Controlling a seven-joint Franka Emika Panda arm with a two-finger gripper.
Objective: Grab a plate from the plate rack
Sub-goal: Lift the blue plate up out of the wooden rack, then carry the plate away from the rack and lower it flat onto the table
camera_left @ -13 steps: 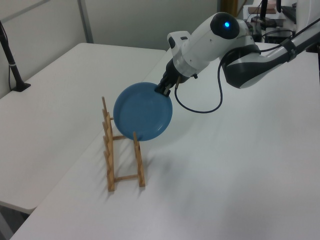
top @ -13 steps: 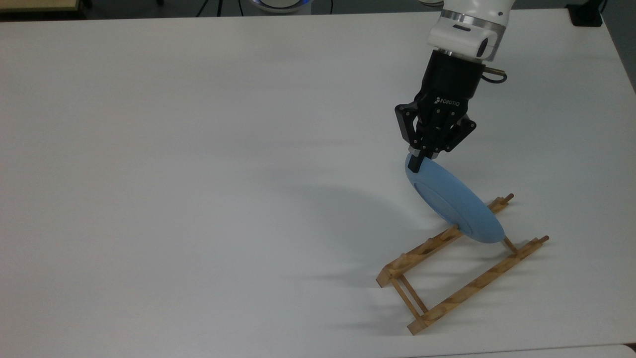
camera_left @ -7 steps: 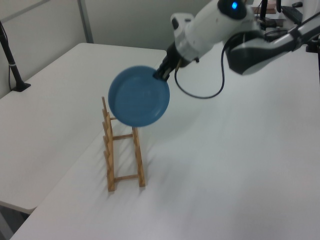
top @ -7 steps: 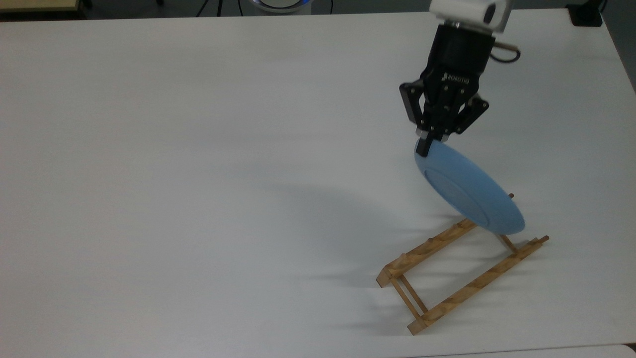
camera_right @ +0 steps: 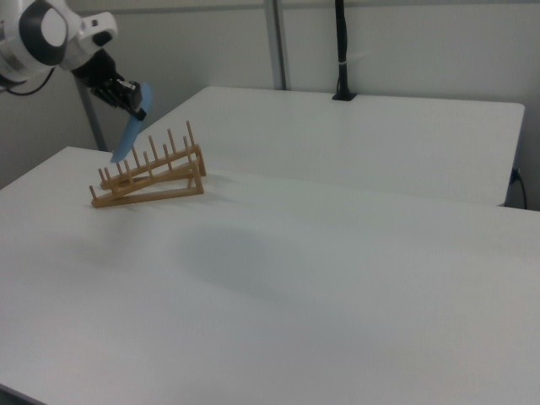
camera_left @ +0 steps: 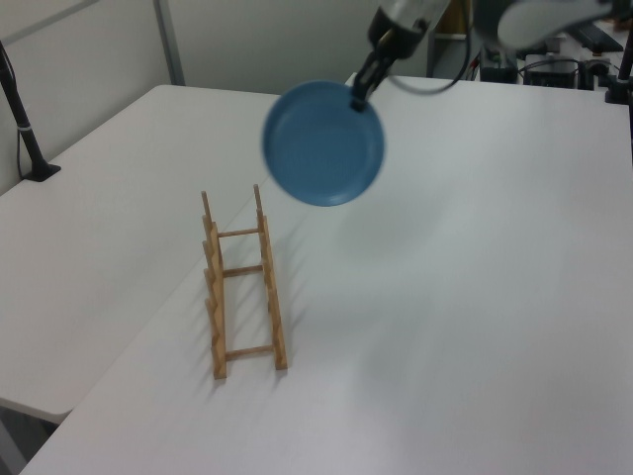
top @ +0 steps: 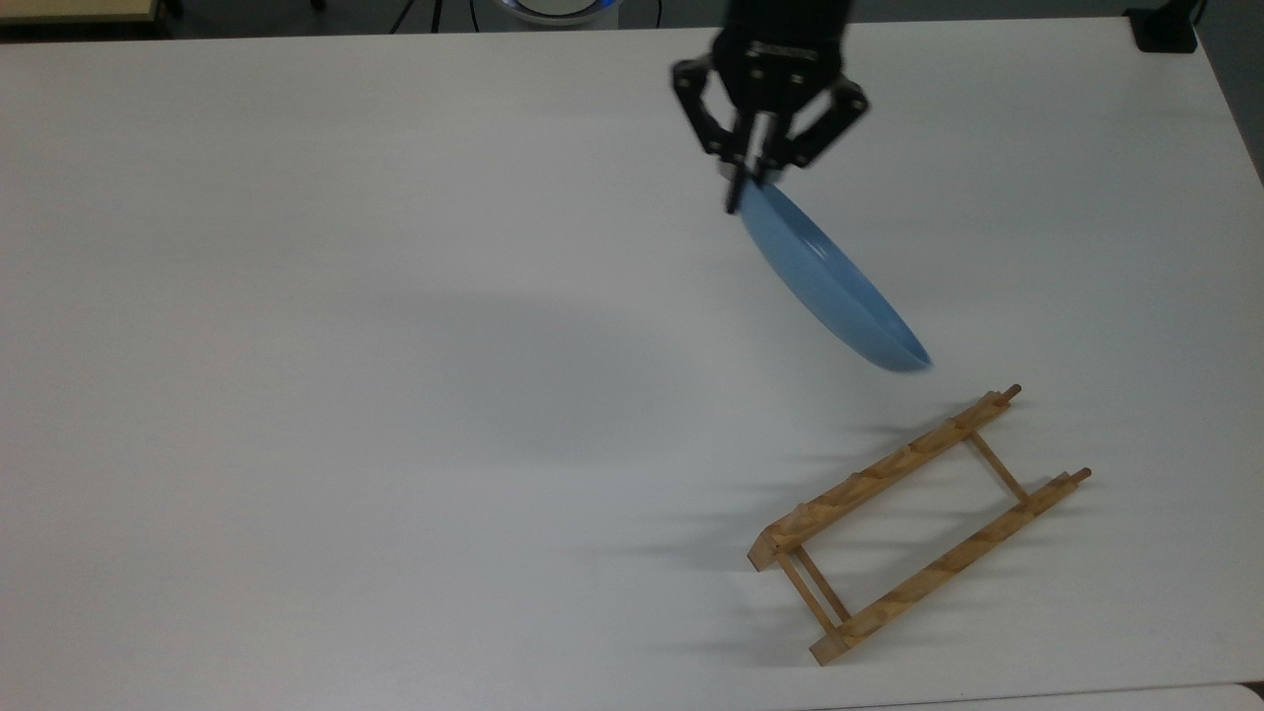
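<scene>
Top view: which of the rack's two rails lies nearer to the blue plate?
The upper rail, as the top view shows it: its right end lies just below the plate. The lower rail is farther off.

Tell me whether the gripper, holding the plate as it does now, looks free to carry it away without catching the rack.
Probably yes. The gripper pinches the plate by its upper rim, and the plate hangs in the air, apart from the plate rack and its pegs.
</scene>
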